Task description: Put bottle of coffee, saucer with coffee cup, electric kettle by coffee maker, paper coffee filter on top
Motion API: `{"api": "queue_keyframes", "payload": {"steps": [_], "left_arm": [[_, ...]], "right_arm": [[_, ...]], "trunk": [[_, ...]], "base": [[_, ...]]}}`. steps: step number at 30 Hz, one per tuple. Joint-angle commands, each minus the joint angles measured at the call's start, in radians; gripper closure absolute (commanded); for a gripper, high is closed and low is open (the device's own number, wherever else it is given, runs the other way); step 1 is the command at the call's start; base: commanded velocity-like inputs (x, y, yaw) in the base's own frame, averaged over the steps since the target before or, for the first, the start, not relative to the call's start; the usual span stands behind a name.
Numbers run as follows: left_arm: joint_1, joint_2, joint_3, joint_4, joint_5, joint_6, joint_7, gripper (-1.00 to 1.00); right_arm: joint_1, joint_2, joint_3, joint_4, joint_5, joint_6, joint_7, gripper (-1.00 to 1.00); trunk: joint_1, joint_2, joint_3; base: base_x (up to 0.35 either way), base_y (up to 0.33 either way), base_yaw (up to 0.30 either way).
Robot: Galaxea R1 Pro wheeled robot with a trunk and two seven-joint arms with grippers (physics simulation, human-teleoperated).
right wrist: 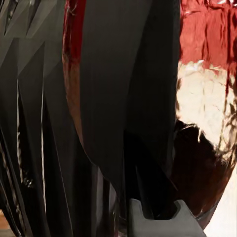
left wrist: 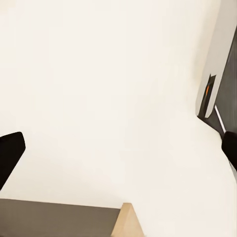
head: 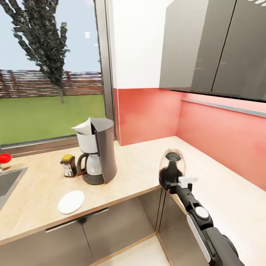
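The coffee maker [head: 99, 153] stands on the kitchen countertop [head: 140, 168] by the window, with a white paper coffee filter [head: 84, 127] sticking out of its top. The bottle of coffee [head: 68, 165] stands just left of it, and the empty saucer [head: 71, 201] lies in front near the counter edge. My right gripper [head: 174, 183] is shut on the handle of the electric kettle [head: 171, 165], held right of the coffee maker over the counter's inner corner. Close up, the kettle [right wrist: 202, 123] looks smoky and reflective. My left gripper [left wrist: 118, 153] is open and holds nothing. The coffee cup is out of view.
A steel sink [head: 7, 181] with a red knob [head: 4, 158] beside it sits at the far left. Grey wall cabinets [head: 214, 48] hang over the right counter run, with a red backsplash [head: 218, 129] behind. Grey cabinet fronts [head: 111, 229] lie below the counter.
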Motion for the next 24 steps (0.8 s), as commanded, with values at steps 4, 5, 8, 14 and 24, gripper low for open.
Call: {"api": "queue_keyframes", "payload": {"steps": [4,5,8,14,24], "left_arm": [[-0.001,0.000,-0.008,0.002,0.007,-0.002,0.001,-1.00],[-0.001,0.000,-0.008,0.002,0.007,-0.002,0.001,-1.00],[-0.001,0.000,-0.008,0.002,0.007,-0.003,0.001,-1.00],[-0.001,0.000,-0.008,0.002,0.008,-0.003,0.002,-1.00],[-0.001,-0.002,-0.008,0.002,0.009,-0.004,0.002,-1.00]], "right_arm": [[-0.001,-0.001,0.002,-0.003,-0.006,0.005,-0.004,1.00],[-0.001,-0.001,0.002,-0.003,-0.006,0.005,-0.004,1.00],[-0.001,-0.001,0.002,-0.003,-0.006,0.005,-0.004,1.00],[-0.001,-0.001,0.002,-0.003,-0.006,0.005,-0.004,1.00],[-0.001,-0.001,0.002,-0.001,-0.006,0.005,-0.004,1.00]], "trunk": [[0.001,-0.002,-0.002],[0.001,-0.002,-0.002],[0.001,-0.002,-0.002],[0.001,-0.002,-0.002],[0.001,-0.002,-0.002]], "base": [[0.259,-0.162,0.256],[0.292,-0.154,0.271],[0.301,-0.142,0.272],[0.306,-0.085,0.273],[0.037,-0.004,0.274]]}}
